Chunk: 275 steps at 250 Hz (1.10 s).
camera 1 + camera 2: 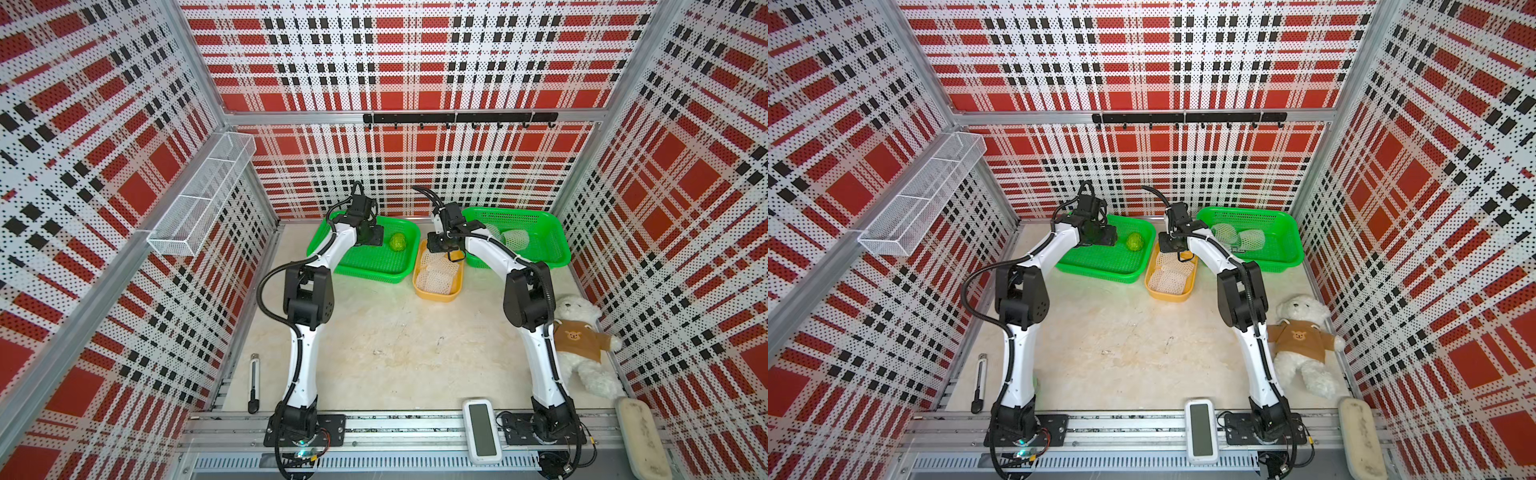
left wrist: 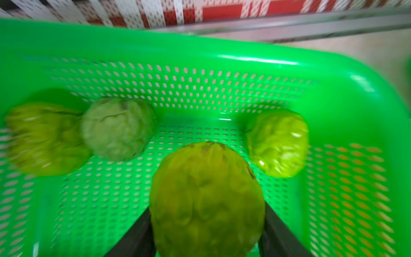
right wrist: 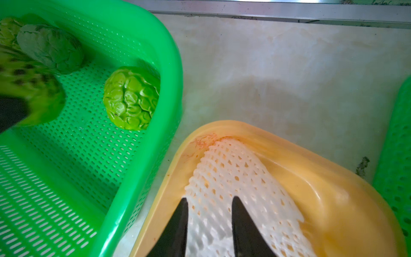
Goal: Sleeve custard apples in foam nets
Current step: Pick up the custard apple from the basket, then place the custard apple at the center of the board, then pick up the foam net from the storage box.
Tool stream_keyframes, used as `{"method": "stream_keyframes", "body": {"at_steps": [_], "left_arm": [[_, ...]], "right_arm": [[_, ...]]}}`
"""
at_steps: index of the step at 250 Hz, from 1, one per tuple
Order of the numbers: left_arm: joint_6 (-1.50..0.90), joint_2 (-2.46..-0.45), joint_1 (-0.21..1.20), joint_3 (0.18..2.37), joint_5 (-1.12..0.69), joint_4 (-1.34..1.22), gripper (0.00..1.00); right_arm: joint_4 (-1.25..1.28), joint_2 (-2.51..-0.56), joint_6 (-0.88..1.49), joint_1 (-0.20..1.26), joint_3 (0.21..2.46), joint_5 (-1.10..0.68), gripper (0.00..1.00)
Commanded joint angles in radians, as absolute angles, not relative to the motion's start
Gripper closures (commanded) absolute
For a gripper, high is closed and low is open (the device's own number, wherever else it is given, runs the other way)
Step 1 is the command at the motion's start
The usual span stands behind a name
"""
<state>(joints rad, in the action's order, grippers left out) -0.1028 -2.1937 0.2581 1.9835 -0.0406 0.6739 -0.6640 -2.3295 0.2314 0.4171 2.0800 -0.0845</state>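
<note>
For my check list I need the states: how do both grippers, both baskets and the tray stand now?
Left gripper: jaws shut on a bumpy green custard apple.
Right gripper: jaws open, tips on a white foam mesh net.
Left green perforated plastic basket: holds three loose custard apples.
Right green perforated plastic basket: holds two net-sleeved fruits.
Yellow plastic tray: holds white foam nets.

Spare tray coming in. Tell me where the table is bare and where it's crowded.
Bare: the table middle, from yellow tray to front rail. Crowded: the back row, left green basket, yellow tray, right green basket side by side, left gripper holding a custard apple, right gripper over a foam net. The plush bear fills the right edge.
</note>
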Motion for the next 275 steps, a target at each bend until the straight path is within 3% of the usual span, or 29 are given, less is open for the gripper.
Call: {"method": "stream_keyframes", "body": {"at_steps": [1,15,38,84,118,151,211,250,275], "left_arm": [[-0.113,-2.019,0.287,1.86,-0.06,0.613,0.74],[-0.126,-1.942,0.296,1.764,-0.057,0.583,0.74],[-0.151,-1.823,0.348,1.61,-0.049,0.547,0.73],[-0.201,-1.591,0.45,1.316,-0.024,0.508,0.73],[-0.264,-1.432,0.55,1.098,0.018,0.494,0.73],[-0.367,-1.33,0.647,0.912,0.031,0.475,0.73],[-0.508,-1.315,0.815,0.712,0.037,0.375,0.71],[-0.558,-1.337,0.838,0.649,0.028,0.339,0.65],[-0.552,-1.354,0.836,0.639,0.011,0.333,0.56]], "right_arm": [[-0.677,-2.33,0.215,0.426,2.08,-0.055,0.57],[-0.675,-2.324,0.206,0.43,2.066,-0.042,0.55],[-0.68,-2.328,0.193,0.43,2.054,-0.03,0.6],[-0.66,-2.336,0.17,0.431,2.031,-0.02,0.83],[-0.579,-2.26,0.154,0.437,1.951,-0.013,0.91],[-0.499,-2.149,0.117,0.445,1.844,-0.009,0.95],[-0.412,-1.916,0.081,0.475,1.642,-0.002,0.98],[-0.39,-1.777,0.087,0.49,1.529,-0.03,0.98],[-0.371,-1.686,0.092,0.494,1.451,-0.077,0.98]]}}
